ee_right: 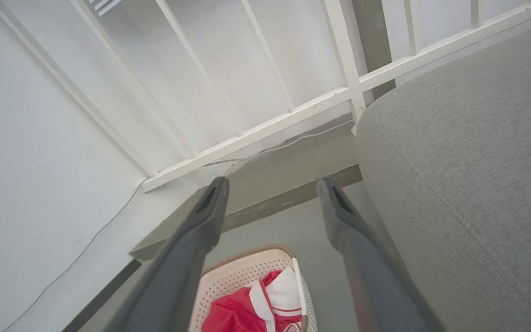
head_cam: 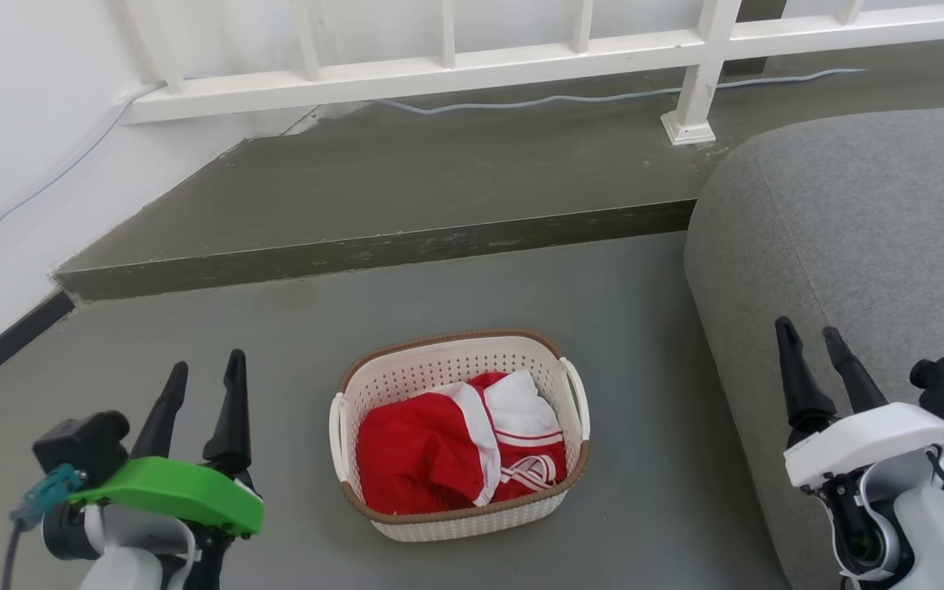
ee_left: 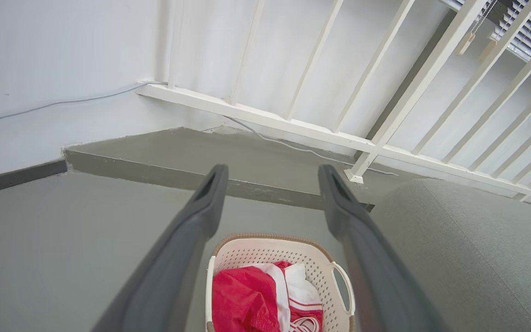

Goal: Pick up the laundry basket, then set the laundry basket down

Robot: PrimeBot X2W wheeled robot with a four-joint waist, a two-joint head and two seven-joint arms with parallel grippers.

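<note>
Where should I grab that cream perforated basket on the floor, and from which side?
I'd take the cream-white perforated plastic basket by its white side loops: left loop with the left hand, right loop with the right hand, each coming down from its own side. The loops stand proud of the side walls, and both hands are open.

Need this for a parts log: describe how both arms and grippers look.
Left gripper: two long dark tapered fingers, bright green cover, black camera with teal plug and grey cable, pale forearm. Right gripper: same fingers, white cover, black camera, teal plug.
</note>
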